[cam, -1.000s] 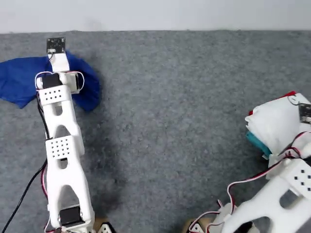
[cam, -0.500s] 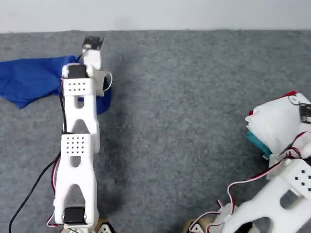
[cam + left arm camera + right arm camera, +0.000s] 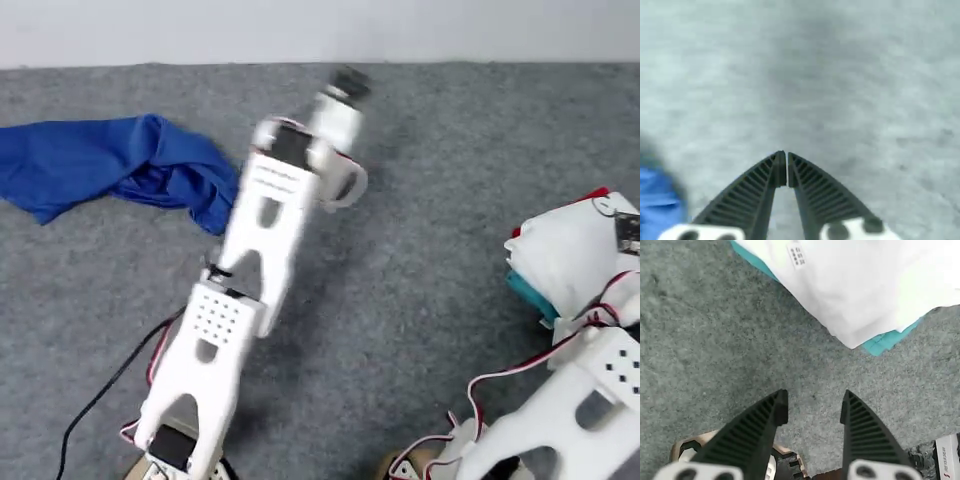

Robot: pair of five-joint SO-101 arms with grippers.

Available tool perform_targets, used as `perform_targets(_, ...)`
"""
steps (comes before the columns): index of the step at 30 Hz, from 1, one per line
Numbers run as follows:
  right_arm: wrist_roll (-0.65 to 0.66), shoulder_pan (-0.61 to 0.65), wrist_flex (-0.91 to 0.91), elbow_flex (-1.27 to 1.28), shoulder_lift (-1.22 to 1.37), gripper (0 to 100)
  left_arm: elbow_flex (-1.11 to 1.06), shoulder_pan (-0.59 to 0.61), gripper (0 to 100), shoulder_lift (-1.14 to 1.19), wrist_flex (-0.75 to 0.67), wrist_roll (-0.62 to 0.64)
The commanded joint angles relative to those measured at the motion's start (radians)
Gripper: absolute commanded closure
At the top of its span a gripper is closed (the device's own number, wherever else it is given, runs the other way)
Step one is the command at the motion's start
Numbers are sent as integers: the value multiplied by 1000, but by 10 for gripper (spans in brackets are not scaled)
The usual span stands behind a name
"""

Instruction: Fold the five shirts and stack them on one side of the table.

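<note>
A crumpled blue shirt [image 3: 110,170] lies at the far left of the grey table; a corner of the blue shirt [image 3: 657,205] shows in the left wrist view. My left gripper [image 3: 786,169] is shut with nothing in it and hangs over bare carpet near the table's far middle [image 3: 345,85], to the right of the blue shirt. At the right edge sits a stack of folded shirts with a white shirt [image 3: 570,255] on top, a teal one [image 3: 525,292] and a red one [image 3: 590,197] under it. My right gripper [image 3: 812,407] stands open over the carpet just short of the white shirt [image 3: 860,285].
The table [image 3: 420,200] is covered in grey carpet and ends at a white wall along the back. The right arm's base and red-white cables [image 3: 510,380] take up the front right corner.
My left arm has swung right, from over the blue shirt to the table's far middle. The shirt now lies uncovered. The right arm has not moved.
</note>
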State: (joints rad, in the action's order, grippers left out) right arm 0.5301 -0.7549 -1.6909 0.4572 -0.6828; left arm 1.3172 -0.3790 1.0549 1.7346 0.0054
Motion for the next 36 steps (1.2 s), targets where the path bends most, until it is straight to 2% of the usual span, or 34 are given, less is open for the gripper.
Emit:
perform_targets(1, 2, 4, -7, -31, -33, 815, -18, 44, 989, -94, 23, 2)
perform_targets(7, 2, 5, -7, -29, -33, 813, -61, 269, 979, -51, 23, 8)
perform_targets(13, 2, 7, -7, -29, -33, 813, -124, 430, 859, 38, 23, 2)
perform_targets(18, 2, 8, -7, -29, -33, 815, -124, 489, 823, 46, 23, 2)
perform_targets(25, 2, 8, -5, -29, -33, 815, -134, 526, 698, 95, 17, 6)
perform_targets(30, 2, 8, -4, -29, -33, 815, -134, 525, 723, 161, -6, 12)
perform_targets(36, 2, 8, -2, -29, -33, 815, -39, 525, 889, 172, -5, 149)
